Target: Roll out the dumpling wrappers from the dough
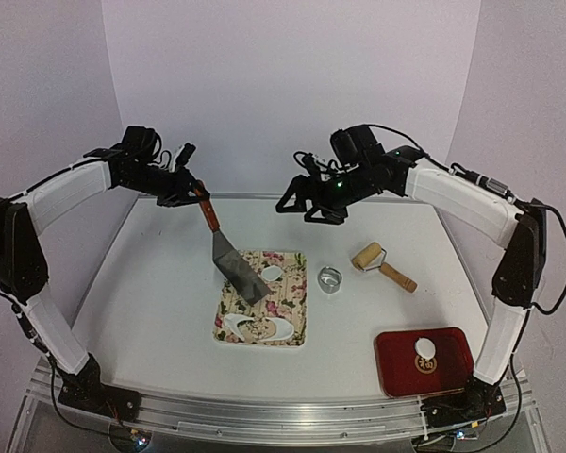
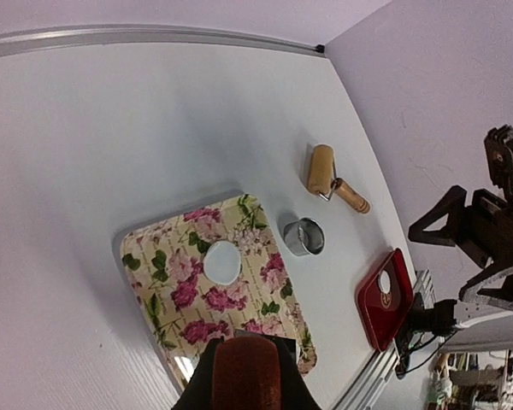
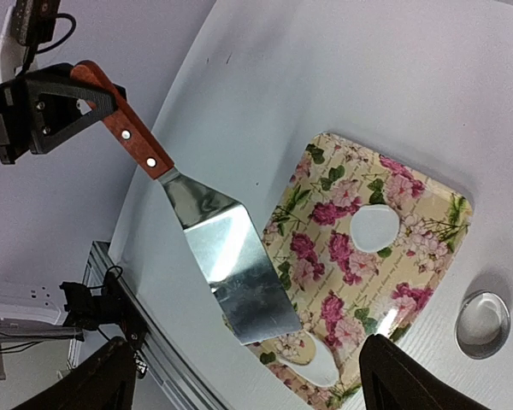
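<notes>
One thin round white dumpling wrapper, floral tray.

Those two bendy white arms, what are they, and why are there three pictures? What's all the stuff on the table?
They are two robot arms bolted to the table's near edge. One picture comes from a camera above and behind them. The other two come from small cameras on the wrists, so each looks down past its own gripper.

The left gripper is shut on the wooden handle of a metal spatula, whose blade hangs over a flowery board. The right gripper is open and holds nothing.

On the board lie a small round dough disc and a leftover dough sheet with holes cut out. Beside the board stand a metal ring cutter and a little wooden roller. Another dough disc sits on a red tray.
</notes>
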